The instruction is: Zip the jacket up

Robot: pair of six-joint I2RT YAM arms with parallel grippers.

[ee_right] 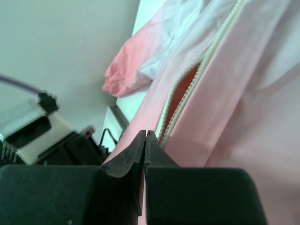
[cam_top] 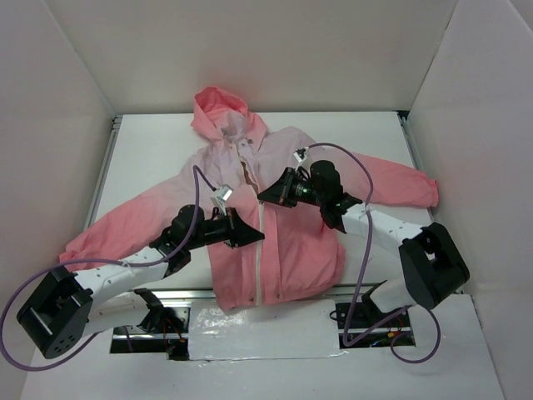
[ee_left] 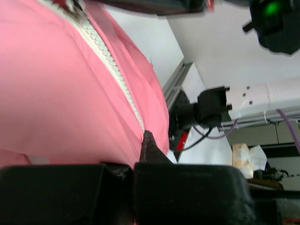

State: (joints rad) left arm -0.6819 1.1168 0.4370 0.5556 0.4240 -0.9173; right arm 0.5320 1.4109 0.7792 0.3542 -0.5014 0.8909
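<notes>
Top external shows you the jacket (cam_top: 287, 242) spread flat on the table (cam_top: 150, 158), hood farthest from the arm bases. Its zipper (cam_top: 261, 250) passes right at both sets of jaws. Ahead of the left gripper (ee_left: 147, 138) the teeth are meshed. Just beyond the right gripper (ee_right: 145, 136) the two sides gape, with orange lining showing. Both jaws are clenched tight, tips on the cloth at the zipper. You cannot tell whether either pinches fabric or the pull. You're likely partway: the lower run looks done, and the stretch toward the collar is left.
</notes>
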